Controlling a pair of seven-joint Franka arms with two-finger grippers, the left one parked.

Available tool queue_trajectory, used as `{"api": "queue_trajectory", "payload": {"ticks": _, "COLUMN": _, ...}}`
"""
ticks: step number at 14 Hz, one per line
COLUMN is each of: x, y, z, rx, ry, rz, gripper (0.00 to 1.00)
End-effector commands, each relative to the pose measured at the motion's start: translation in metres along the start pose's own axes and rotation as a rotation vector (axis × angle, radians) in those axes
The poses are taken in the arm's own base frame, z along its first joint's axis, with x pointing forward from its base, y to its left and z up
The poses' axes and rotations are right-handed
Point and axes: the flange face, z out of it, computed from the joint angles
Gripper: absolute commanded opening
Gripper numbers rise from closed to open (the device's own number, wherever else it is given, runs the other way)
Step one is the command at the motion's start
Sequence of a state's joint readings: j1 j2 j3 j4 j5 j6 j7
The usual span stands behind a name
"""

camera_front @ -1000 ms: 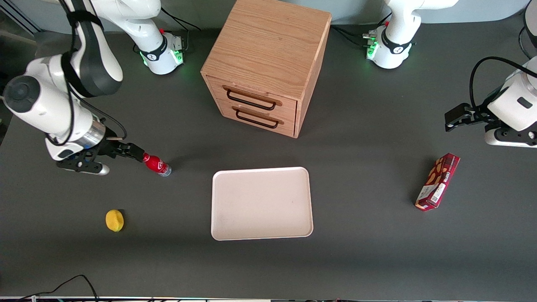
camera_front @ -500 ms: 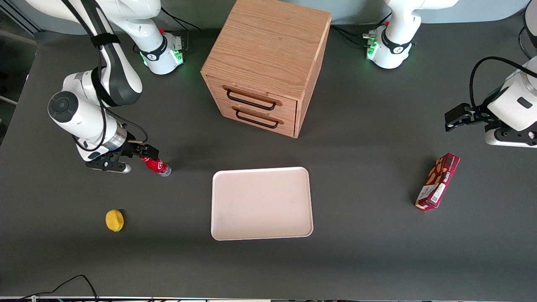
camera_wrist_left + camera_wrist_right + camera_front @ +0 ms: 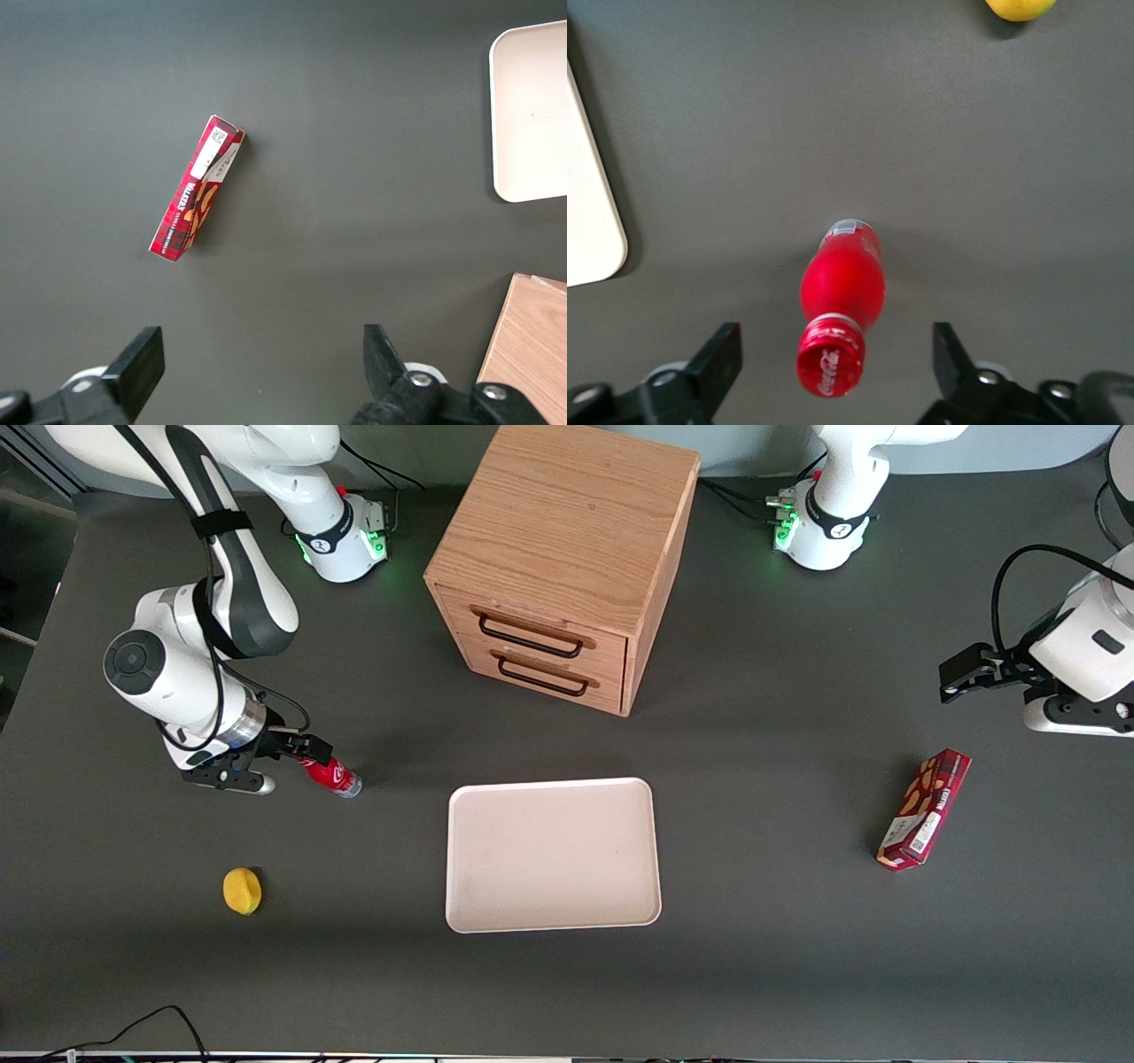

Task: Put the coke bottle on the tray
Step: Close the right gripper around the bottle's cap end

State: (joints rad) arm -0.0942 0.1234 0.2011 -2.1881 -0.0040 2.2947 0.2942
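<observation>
The dark grey desk (image 3: 797, 974) carries everything, with a two-drawer wooden cabinet (image 3: 563, 558) standing near the middle of its edge farthest from the front camera. In front of the cabinet's drawers, toward the camera-side edge, lies the pale pinkish-cream tray (image 3: 553, 856), bare. The step in hand reads as the approach to the grasp: the right arm's gripper (image 3: 303, 747) hangs at the cap end of the coke bottle (image 3: 334, 774), near the desk's edge at the working arm's end, and the wrist camera shows the jaws spread wide with the red-capped bottle (image 3: 840, 301) standing upright between them, neither finger touching it. The bottle rests on the desk, well apart from the tray. The next move likely calls for easing down around the bottle's body and closing squarely, since so narrow a thing could tip, then lifting and carrying it to the tray. A snack box (image 3: 923, 808) lies toward the parked arm's end, and a small yellow lemon (image 3: 242, 890) nearer the camera-side edge.
</observation>
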Motion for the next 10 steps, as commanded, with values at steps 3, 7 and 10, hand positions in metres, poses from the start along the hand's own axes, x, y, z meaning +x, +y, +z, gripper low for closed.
{"api": "queue_trajectory", "payload": {"ticks": 3, "x": 0.0013, "y": 0.0069, "z": 0.0057, "rx": 0.014, "ry": -0.002, "rz": -0.012, "gripper": 0.53}}
{"api": "queue_trajectory", "payload": {"ticks": 7, "x": 0.001, "y": 0.0068, "z": 0.0058, "rx": 0.021, "ry": -0.005, "rz": -0.003, "gripper": 0.34}}
{"api": "queue_trajectory", "payload": {"ticks": 10, "x": 0.0003, "y": 0.0043, "z": 0.0048, "rx": 0.024, "ry": -0.008, "rz": -0.003, "gripper": 0.17}}
